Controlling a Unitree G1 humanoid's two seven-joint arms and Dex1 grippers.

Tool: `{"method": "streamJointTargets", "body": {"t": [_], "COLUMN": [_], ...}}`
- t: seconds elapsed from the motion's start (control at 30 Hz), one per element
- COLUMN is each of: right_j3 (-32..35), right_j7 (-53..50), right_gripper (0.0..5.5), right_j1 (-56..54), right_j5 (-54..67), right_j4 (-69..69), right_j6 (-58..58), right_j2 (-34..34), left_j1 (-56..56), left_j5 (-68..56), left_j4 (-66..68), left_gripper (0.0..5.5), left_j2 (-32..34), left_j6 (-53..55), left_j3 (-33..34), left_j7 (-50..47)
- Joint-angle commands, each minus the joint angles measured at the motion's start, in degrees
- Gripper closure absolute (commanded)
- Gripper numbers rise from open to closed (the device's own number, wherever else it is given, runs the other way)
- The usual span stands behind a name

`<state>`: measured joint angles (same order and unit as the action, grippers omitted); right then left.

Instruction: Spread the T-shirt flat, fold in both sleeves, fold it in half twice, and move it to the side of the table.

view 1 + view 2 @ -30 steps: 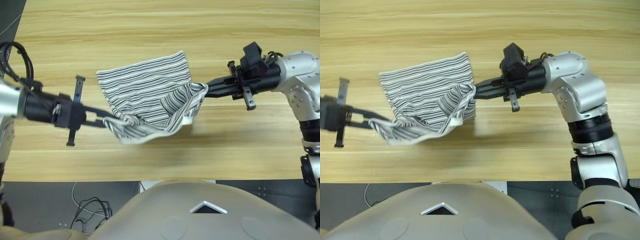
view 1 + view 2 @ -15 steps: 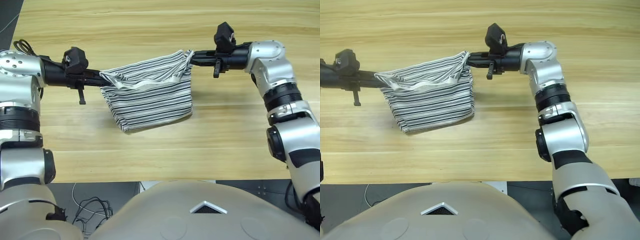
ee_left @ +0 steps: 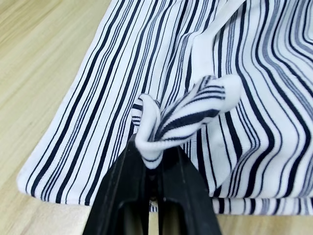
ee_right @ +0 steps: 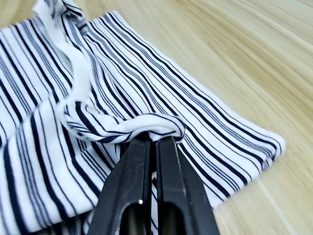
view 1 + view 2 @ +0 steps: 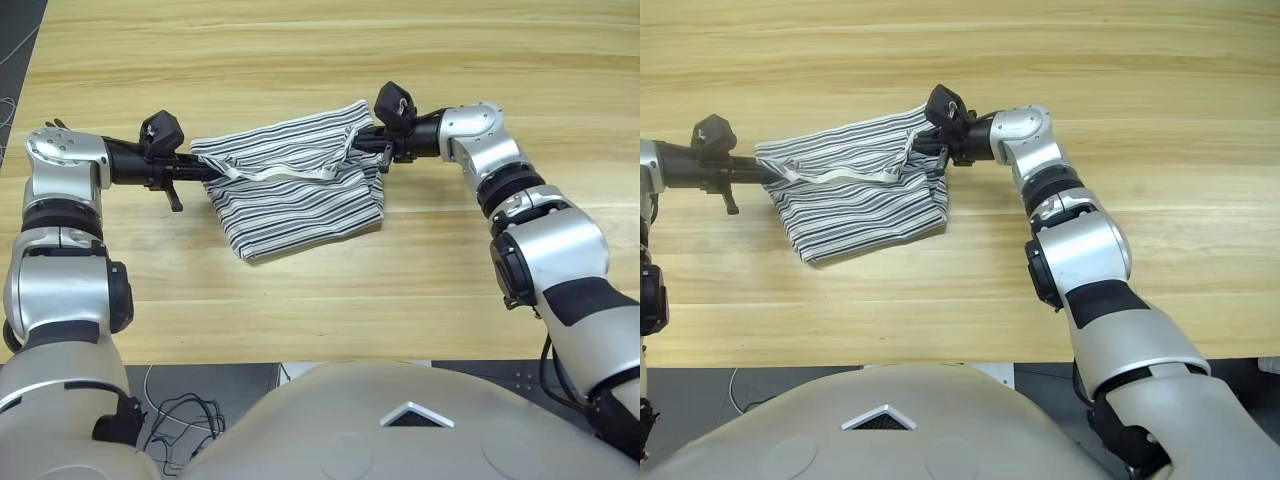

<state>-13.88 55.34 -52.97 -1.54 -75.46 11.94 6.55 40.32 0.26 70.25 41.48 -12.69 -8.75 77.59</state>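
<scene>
Left gripper (image 3: 152, 157) and right gripper (image 4: 152, 143) each clamped a bunched corner of the striped T-shirt (image 5: 300, 205), holding its upper layer at the bundle's far edge, mid-way across the wooden table (image 5: 320, 50), apparently to lay down a half-fold.
</scene>
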Motion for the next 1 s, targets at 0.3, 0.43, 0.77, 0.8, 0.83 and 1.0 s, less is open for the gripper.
{"method": "streamJointTargets", "body": {"t": [0.3, 0.43, 0.77, 0.8, 0.83, 1.0], "right_j3": [6.2, 7.09, 4.44, 4.45, 5.16, 5.81], "right_j7": [-15.64, -20.67, -24.06, -23.43, -21.38, -12.52], "right_gripper": [3.84, 3.3, 3.3, 3.3, 3.3, 3.3], "right_j1": [-4.52, -5.45, -4.19, -4.02, -3.86, -2.51], "right_j5": [-3.79, -5.41, -12.05, -12.33, -11.62, -11.02], "right_j4": [-2.16, -2.65, -2.35, -2.22, -1.94, -0.91], "right_j6": [-2.24, -3.5, 1.04, 2.3, 3.76, 9.34], "right_j2": [-2.8, -4.36, -2.84, -2.54, -2.21, -0.64], "left_j1": [3.12, 3.43, 5.59, 5.84, 4.66, -7.43], "left_j5": [1.84, 3.56, 2.03, -0.91, -4.74, -15.3], "left_j4": [4.07, 5.34, -0.01, -3.74, -11.46, -47.45], "left_gripper": [3.62, 3.59, 3.59, 3.59, 3.59, 3.59], "left_j2": [-0.17, -0.23, -0.62, -0.89, -1.38, -2.6], "left_j6": [4.78, 6.93, -1.64, -2.92, -3.37, 5.54], "left_j3": [4.09, 4.63, 7.96, 9.31, 10.02, 5.55], "left_j7": [-7.61, -14.93, -14.01, -9.47, -5.02, 2.99]}}
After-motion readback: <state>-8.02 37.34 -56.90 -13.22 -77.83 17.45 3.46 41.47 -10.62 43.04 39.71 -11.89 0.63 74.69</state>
